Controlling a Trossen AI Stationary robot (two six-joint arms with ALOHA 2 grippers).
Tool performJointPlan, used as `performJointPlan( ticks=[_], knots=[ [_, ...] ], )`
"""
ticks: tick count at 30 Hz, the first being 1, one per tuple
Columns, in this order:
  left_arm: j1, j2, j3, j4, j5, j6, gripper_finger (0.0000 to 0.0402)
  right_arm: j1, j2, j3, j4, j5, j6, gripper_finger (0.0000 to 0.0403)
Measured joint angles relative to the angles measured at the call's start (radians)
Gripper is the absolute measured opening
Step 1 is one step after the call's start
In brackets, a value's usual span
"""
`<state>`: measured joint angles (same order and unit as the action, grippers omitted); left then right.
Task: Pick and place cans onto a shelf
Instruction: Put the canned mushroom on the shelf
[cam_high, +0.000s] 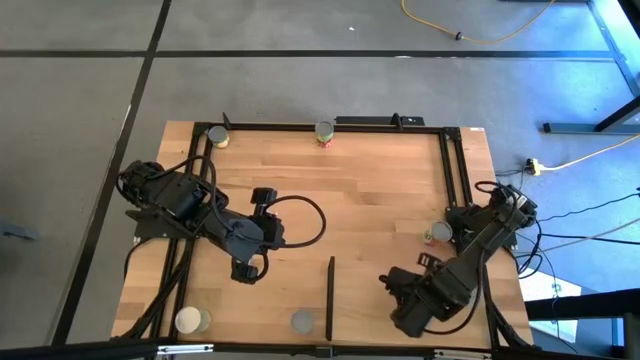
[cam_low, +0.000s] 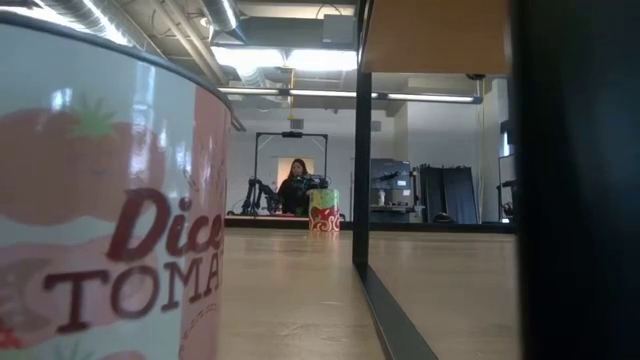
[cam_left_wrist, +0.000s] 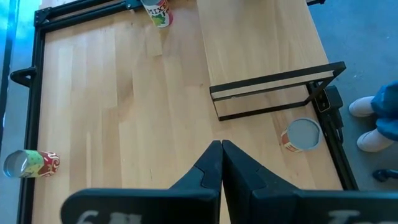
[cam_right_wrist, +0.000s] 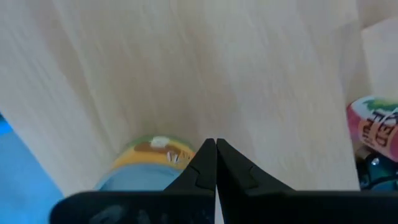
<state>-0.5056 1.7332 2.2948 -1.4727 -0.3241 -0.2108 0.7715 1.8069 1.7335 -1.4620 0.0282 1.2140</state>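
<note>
Several cans stand on the tabletop: two at the far edge (cam_high: 217, 135) (cam_high: 324, 133), one at the right (cam_high: 437, 233), and two at the near edge, cream-topped (cam_high: 189, 320) and grey-topped (cam_high: 302, 321). The shelf (cam_left_wrist: 267, 43) is a raised light-wood panel at the near right, with a black strip (cam_high: 330, 297) on its left side. My left gripper (cam_left_wrist: 221, 146) hangs shut over the table's middle left (cam_high: 243, 272), holding nothing. My right gripper (cam_right_wrist: 216, 144) points down over the shelf area (cam_high: 400, 295), shut and holding nothing. A yellow-labelled can (cam_right_wrist: 149, 163) shows just beside its fingertips.
The low view is filled at the left by a tomato can (cam_low: 100, 220) close to the camera. A black shelf post (cam_low: 362, 170) stands mid-picture. A red-labelled can (cam_right_wrist: 373, 127) lies off to one side of my right gripper. A person sits in the room beyond the table (cam_low: 297, 185).
</note>
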Motion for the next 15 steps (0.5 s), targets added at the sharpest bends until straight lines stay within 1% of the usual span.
performJointPlan(
  ticks=[4,8,12,15],
  knots=[
    [0.000,0.000,0.000,0.000,0.000,0.000,0.0000,-0.001,-0.001,0.036,0.033,0.067,-0.009,0.0003],
    [0.000,0.000,0.000,0.000,0.000,0.000,0.0000,-0.002,-0.002,0.050,0.142,0.045,-0.079,0.0003],
    [0.000,0.000,0.000,0.000,0.000,0.000,0.0000,0.007,-0.002,0.034,0.153,0.040,-0.102,0.0003],
    [0.000,0.000,0.000,0.000,0.000,0.000,0.0000,0.015,-0.002,0.006,0.166,0.008,-0.119,0.0003]
  ],
)
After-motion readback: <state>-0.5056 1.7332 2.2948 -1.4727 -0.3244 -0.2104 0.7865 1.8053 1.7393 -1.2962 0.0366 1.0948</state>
